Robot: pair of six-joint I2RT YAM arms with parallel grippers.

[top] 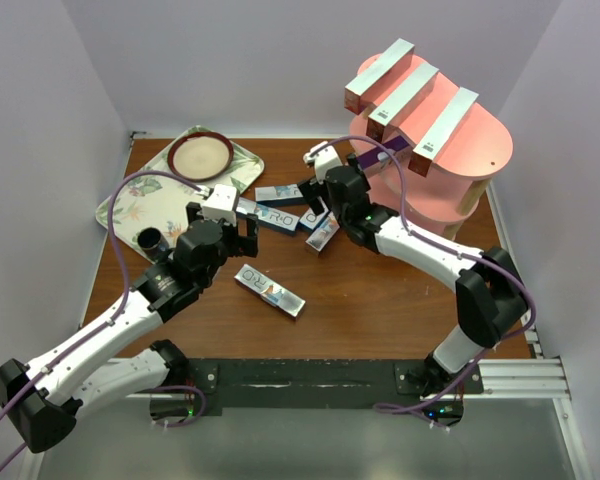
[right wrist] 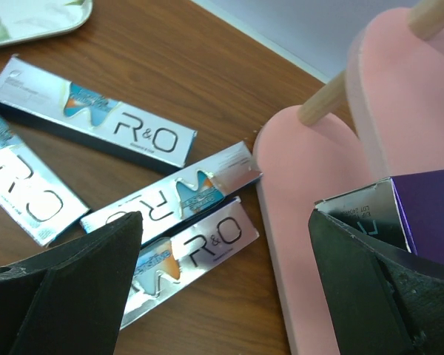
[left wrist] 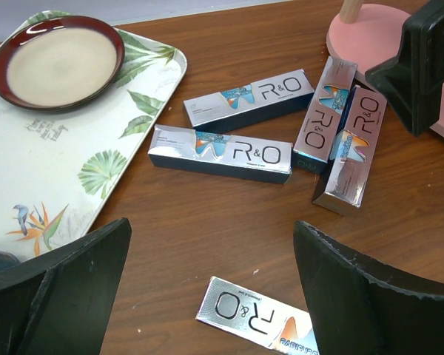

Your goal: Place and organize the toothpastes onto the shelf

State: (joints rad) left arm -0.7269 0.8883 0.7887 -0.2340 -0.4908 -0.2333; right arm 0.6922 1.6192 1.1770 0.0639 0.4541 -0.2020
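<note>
Three toothpastes (top: 410, 95) lie side by side on the top board of the pink shelf (top: 485, 150). A purple toothpaste (top: 380, 155) lies on a lower board, and it shows beside my right finger in the right wrist view (right wrist: 425, 207). Several silver "R&O" toothpastes lie on the table in a cluster (top: 280, 217), seen closer in the wrist views (left wrist: 218, 151) (right wrist: 192, 248). One more silver toothpaste (top: 270, 290) lies apart, nearer the front (left wrist: 255, 318). My left gripper (top: 248, 228) (left wrist: 214, 296) is open and empty, just left of the cluster. My right gripper (top: 325, 192) (right wrist: 222, 296) is open and empty, between the cluster and the shelf base (right wrist: 311, 222).
A leaf-patterned tray (top: 130, 205) (left wrist: 59, 177) at the back left holds a dark-rimmed plate (top: 200, 155) (left wrist: 55, 63). A small dark cup (top: 150, 240) stands at the tray's near corner. White walls close in the table on three sides.
</note>
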